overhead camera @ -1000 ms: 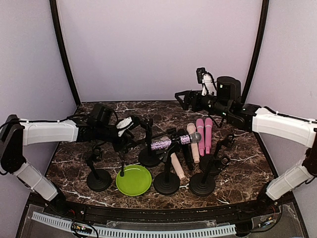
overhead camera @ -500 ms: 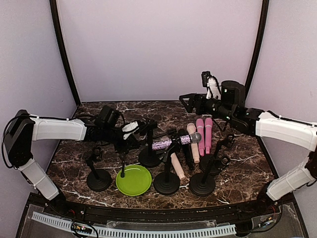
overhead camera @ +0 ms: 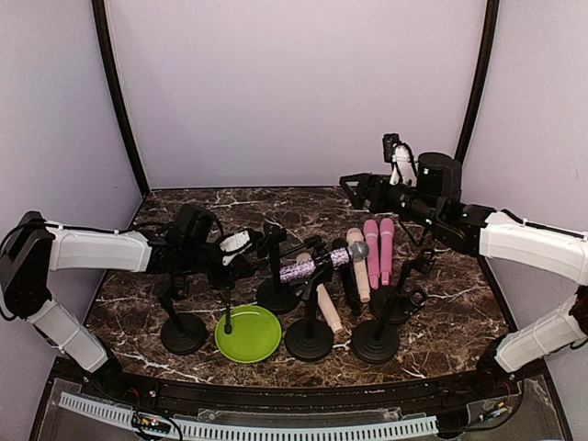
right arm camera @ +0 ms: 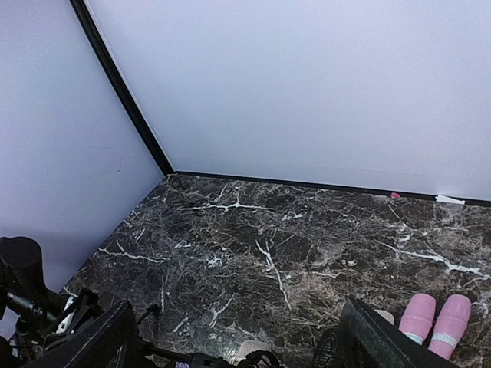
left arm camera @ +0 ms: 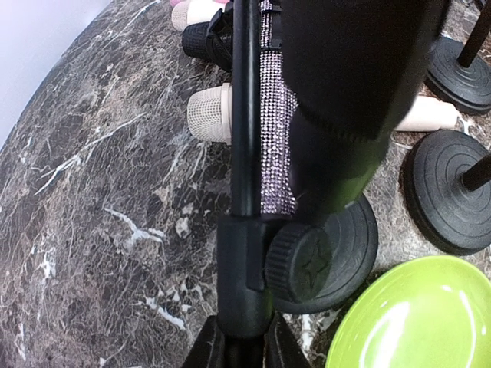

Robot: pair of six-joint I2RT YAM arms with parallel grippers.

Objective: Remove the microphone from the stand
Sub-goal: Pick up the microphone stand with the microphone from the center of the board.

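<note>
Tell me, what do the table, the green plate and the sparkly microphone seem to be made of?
Table: dark marble look, white veins, slight sheen; may be printed laminate.
Plate: likely plastic, glossy; bright reflections on it.
Microphone: body wrapped in rows of tiny purplish rhinestones that glitter; what lies beneath is hidden.

Soft, even light fell from overhead and left only faint shadows. Just right of the left gripper [left arm camera: 242,351], the green plate [left arm camera: 414,322] carried white glare streaks. The stand [left arm camera: 245,192] ahead of it was fairly sharp, but the dark shape [left arm camera: 353,69] beyond was blurred and featureless. The right gripper's fingers [right arm camera: 380,337] were dim silhouettes. The frame bars [overhead camera: 115,101] bowed in the overhead view.
</note>
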